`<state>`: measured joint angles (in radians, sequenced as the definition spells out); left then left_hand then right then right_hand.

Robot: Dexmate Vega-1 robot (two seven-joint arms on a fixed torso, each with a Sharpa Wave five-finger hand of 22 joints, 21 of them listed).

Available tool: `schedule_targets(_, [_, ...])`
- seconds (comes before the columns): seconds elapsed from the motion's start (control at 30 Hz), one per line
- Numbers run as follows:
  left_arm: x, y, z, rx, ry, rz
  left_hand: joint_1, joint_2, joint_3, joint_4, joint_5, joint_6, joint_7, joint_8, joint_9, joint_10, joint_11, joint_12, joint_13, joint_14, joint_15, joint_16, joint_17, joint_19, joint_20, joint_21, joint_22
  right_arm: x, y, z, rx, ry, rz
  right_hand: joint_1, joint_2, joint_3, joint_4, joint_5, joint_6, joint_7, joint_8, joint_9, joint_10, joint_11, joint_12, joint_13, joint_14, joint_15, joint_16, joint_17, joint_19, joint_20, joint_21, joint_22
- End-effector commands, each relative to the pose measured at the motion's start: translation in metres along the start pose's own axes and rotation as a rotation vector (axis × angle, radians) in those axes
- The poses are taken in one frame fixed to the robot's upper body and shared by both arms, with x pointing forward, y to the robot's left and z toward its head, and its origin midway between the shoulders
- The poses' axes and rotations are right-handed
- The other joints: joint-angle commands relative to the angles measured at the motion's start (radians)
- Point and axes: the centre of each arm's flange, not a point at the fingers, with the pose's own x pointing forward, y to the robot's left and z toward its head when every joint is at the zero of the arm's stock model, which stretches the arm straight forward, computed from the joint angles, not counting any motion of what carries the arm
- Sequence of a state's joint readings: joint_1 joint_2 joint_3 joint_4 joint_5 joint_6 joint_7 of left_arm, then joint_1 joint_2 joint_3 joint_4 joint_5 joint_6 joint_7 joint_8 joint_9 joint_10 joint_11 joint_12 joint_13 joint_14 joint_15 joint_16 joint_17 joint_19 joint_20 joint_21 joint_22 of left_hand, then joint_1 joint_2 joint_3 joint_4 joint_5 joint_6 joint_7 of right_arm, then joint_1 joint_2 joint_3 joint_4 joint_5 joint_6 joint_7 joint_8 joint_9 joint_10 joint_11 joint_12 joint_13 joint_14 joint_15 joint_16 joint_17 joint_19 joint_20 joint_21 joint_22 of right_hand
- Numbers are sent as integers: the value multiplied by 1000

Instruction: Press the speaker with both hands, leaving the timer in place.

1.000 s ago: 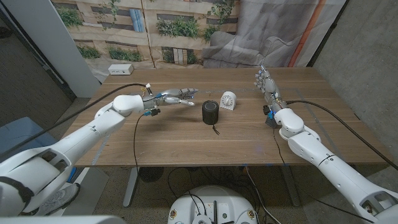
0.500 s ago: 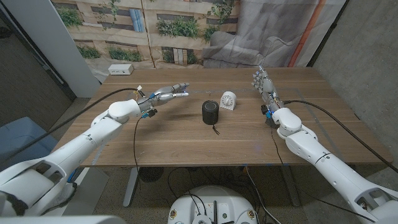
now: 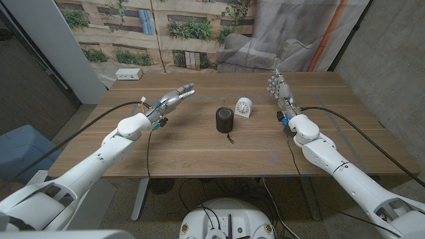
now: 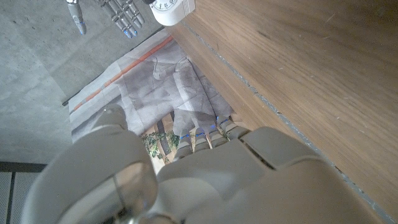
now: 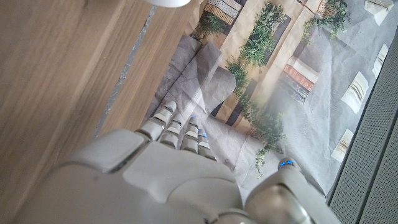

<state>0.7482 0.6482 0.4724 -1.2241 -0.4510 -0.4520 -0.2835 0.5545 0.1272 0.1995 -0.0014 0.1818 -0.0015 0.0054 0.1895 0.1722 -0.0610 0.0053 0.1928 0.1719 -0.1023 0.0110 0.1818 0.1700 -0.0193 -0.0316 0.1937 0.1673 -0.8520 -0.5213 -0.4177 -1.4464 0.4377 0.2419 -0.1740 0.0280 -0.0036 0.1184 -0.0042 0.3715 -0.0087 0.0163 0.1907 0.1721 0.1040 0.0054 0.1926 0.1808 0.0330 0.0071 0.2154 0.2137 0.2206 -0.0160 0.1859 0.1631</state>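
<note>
Standing upright near the middle of the wooden worktop (image 3: 199, 143), the black cylindrical speaker (image 3: 225, 121) has a short black cord trailing toward the near edge. Just to its right and a little farther back sits the small white timer (image 3: 244, 107), its round dial facing us; the two are close together but apart. We see the timer's edge again in the left wrist view (image 4: 172, 9), at the worktop's rim.

Our left hand (image 3: 174, 97) hangs over the worktop to the left of the speaker, well apart from it, with its fingers (image 3: 186, 89) stretched out toward the far right and holding nothing; they lie fairly close together, only slightly fanned. Our right hand (image 3: 281, 89) is raised to the right of the timer, near the far right part of the worktop, its fingers (image 3: 275, 81) pointing away from us, spread a little and empty. Neither hand touches the speaker or the timer.

At the far left corner of the worktop lies a white power strip (image 3: 129, 74). Behind the worktop hangs a printed backdrop of wooden planks and plants (image 3: 166, 26), with a grey crumpled sheet (image 3: 279, 40) to its right.
</note>
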Motion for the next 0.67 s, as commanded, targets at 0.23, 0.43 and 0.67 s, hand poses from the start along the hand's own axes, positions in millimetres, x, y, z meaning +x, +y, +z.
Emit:
schedule_targets(0.23, [-17,-6,-29,-148,-51,317,-15,26,13,7,11,31,7,9,1,19,-1,2,2,20,-1,7,1,22,-35,6,2,3,14,-12,35,17,-25,-2,2,-4,6,1,13,1,6,3,14,-1,6,2,7,1,2,3,4,0,4,3])
schedule_targets(0.43, [-20,-5,-35,-161,-59,377,-21,31,16,7,11,40,7,9,1,19,-3,1,2,21,-3,5,1,20,-34,4,2,1,8,-15,56,26,-34,-3,6,-5,9,2,19,-5,7,3,18,-1,7,2,10,0,3,3,4,1,3,3])
schedule_targets(0.67, [-20,-7,-43,-211,-65,450,-32,39,23,7,13,67,11,13,1,32,-6,3,2,29,-6,3,0,11,-40,-2,2,-1,1,-17,65,51,-53,-7,12,-7,15,2,18,-7,4,3,16,-2,5,2,9,0,3,4,4,0,2,3])
